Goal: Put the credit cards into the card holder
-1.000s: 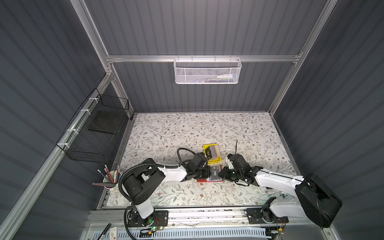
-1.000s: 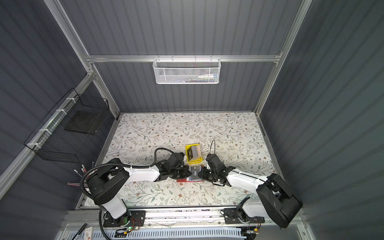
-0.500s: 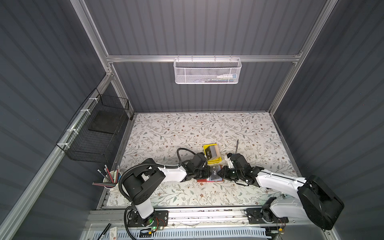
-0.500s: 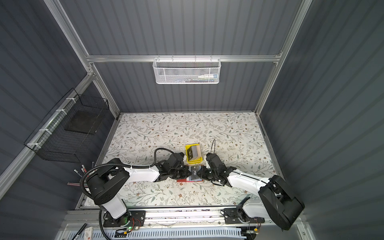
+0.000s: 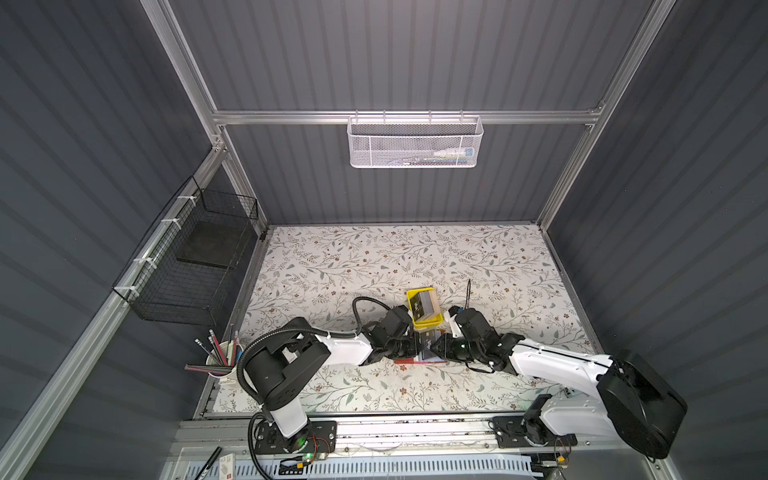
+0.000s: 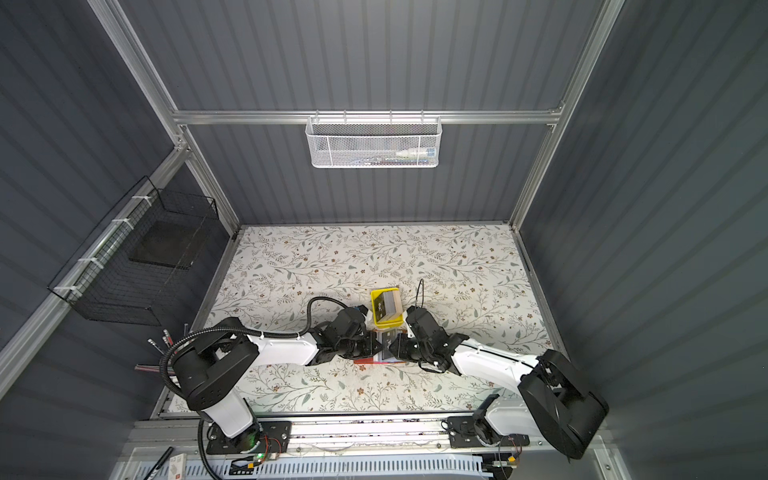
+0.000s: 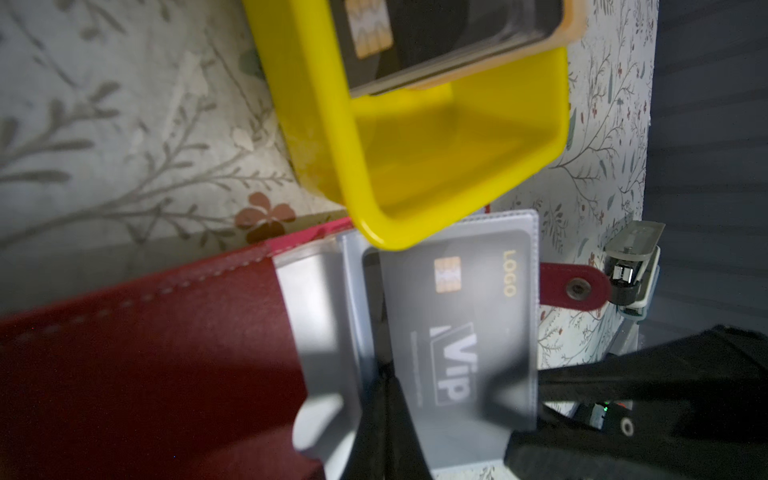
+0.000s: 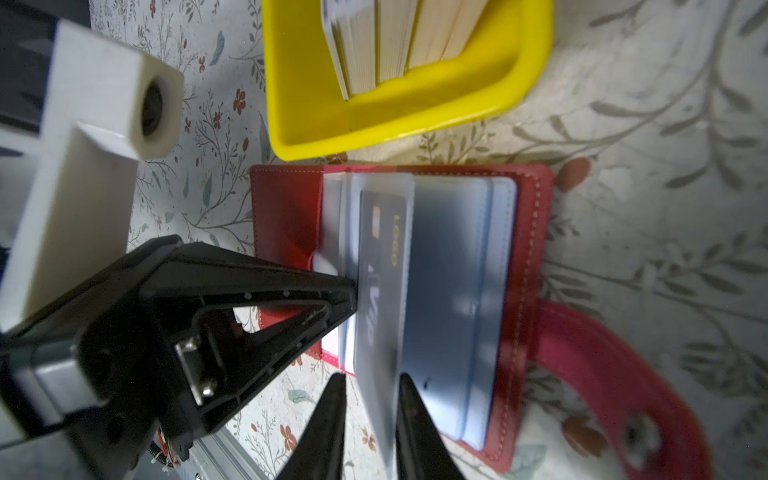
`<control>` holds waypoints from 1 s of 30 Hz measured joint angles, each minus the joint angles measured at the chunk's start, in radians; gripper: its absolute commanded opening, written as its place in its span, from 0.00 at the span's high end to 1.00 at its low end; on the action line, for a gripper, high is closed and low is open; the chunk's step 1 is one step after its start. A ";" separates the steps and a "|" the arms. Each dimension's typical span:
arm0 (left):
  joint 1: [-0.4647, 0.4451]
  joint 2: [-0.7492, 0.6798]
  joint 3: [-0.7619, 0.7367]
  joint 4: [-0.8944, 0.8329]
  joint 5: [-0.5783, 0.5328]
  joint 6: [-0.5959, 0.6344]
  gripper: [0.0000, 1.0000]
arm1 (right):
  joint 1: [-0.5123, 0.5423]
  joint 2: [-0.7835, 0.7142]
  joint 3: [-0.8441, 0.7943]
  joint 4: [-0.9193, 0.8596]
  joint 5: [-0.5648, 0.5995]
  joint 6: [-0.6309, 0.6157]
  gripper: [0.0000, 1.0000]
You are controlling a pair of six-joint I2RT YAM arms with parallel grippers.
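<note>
- Card holder open flat on the counter, red cover down, just on the robot side of the yellow tray, between the two arms in both top views.
- Snap tab strap laid out on the counter toward the right arm's side.
- Black VIP card inside a clear pocket, with its chip and gold "LOGO" lettering showing through the plastic. That pocket lifted off the others and tilted up, its face turned toward the left wrist camera.
- Remaining pockets flat against the strap-side half of the holder, blue-grey with light blue edges.
- Rest of the credit cards standing on edge as a stack in the yellow tray, with grey and tan edges and a dark chip card at the front.
- Left claw clenched, its tip pressed against the pocket leaves near the fold, over the red inner flap. Not clear whether a leaf is nipped.
- Right claw low over the near edge of the holder, its fingers set narrowly on either side of the raised pocket with the VIP card. Cannot tell whether pinching the pocket or merely straddling it.
</note>
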 measured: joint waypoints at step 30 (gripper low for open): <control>0.135 -0.387 -0.244 0.059 0.041 0.076 0.80 | 0.124 0.061 0.166 -0.154 0.144 -0.014 0.66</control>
